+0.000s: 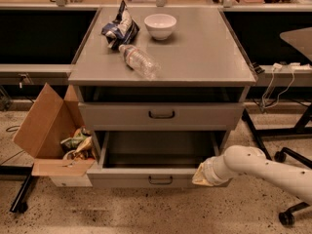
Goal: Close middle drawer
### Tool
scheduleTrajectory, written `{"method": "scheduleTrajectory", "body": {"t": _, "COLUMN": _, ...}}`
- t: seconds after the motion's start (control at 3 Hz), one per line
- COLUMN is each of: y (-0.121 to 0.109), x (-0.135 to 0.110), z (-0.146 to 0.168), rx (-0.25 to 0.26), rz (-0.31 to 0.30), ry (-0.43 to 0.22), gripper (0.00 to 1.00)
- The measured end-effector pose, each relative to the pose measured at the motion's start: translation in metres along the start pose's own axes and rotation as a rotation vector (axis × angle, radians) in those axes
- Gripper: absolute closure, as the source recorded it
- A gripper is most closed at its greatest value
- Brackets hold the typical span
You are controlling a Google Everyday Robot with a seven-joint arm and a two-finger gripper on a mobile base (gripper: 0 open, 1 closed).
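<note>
The middle drawer (pixel 126 178) is a wide grey metal drawer with a low front panel and a small dark loop handle (pixel 161 180). It stands pulled far out of the grey cabinet, and its inside looks empty. My gripper (pixel 201 175) is on the end of the white arm that comes in from the lower right. It sits at the right end of the drawer's front panel, at or touching it. Above, the taller-fronted grey drawer (pixel 117 116) is shut. A lowest drawer does not show.
On the cabinet top (pixel 209 52) lie a white bowl (pixel 160 26), a plastic bottle (pixel 139 61) on its side and a crumpled bag (pixel 119 28). An open cardboard box (pixel 44 126) with rubbish stands left of the drawer. Chair legs and castors (pixel 287 155) stand at the right.
</note>
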State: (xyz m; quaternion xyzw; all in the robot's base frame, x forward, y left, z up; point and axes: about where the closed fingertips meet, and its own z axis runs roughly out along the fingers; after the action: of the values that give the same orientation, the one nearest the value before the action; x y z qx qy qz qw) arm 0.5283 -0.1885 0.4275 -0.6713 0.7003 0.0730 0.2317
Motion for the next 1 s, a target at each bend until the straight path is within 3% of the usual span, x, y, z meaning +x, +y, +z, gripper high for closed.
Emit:
{"method": "scheduleTrajectory", "body": {"t": 0.33, "y": -0.01, "x": 0.002, "z": 0.0, "rx": 0.035, "rz": -0.034, "ry": 0.021, "gripper": 0.96}}
{"method": "scheduleTrajectory", "body": {"t": 1.0, "y": -0.029, "x": 0.001, "z": 0.013, "rx": 0.073, "rz": -0.016, "ry": 0.048, "gripper": 1.0}}
